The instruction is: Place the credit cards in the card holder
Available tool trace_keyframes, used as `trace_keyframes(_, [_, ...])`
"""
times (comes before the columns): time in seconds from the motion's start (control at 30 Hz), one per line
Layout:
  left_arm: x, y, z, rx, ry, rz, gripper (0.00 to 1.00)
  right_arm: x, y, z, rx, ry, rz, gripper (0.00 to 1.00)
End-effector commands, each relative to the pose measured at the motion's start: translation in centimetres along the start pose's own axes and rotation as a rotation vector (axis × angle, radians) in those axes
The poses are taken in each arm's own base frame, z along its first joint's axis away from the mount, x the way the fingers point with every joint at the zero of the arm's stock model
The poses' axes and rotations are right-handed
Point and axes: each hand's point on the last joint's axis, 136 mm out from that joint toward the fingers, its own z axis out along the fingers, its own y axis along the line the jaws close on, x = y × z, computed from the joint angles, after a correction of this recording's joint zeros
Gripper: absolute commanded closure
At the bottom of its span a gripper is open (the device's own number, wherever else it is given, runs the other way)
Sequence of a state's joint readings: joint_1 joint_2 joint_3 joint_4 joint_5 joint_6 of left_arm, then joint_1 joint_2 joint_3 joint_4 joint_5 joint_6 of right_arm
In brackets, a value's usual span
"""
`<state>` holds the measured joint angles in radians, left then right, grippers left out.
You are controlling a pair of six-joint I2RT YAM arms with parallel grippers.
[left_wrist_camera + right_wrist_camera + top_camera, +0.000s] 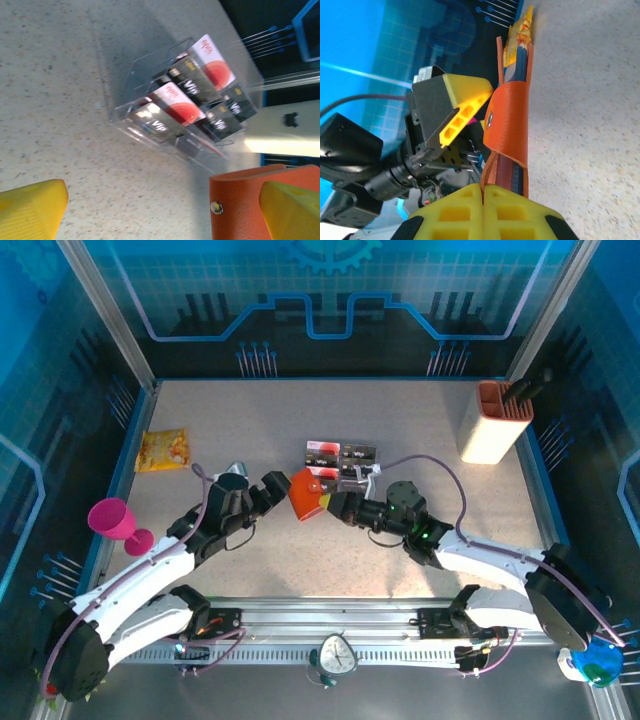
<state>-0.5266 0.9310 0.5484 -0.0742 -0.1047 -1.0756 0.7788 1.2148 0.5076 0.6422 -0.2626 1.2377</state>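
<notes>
Can't see the whole card holder (pixel 237 212): cut off at the edge, partly behind a yellow finger (pixel 292 212). Can't read the blurry small print on the credit cards (pixel 181 104).

Credit cards (pixel 185 100) sit in a clear tray (pixel 125 107) on the speckled table (pixel 50 100), near the orange card holder (pixel 235 200).

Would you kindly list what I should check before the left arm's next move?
1. Right gripper shut on the card holder: ok.
2. Left gripper open: ok.
3. Card holder's pockets exposed for loading: not ok.
4. Credit cards all inside the clear tray, none spilled: ok.
5. A card held, ready to insert: not ok.
</notes>
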Motion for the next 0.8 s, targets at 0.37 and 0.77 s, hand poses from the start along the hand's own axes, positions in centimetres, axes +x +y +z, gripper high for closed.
trace_keyframes(0.37, [-0.9, -3.6, -0.6, 0.26, -0.057, -0.163, 0.15, -1.8, 3.0, 2.5, -0.214, -0.055, 0.141, 1.0])
trace_keyframes(0.77, [-0.8, -4.1, 0.0, 0.289, -0.056, -0.171, 0.36, -1.4, 2.8, 2.9, -0.22, -0.045, 0.157, 1.0])
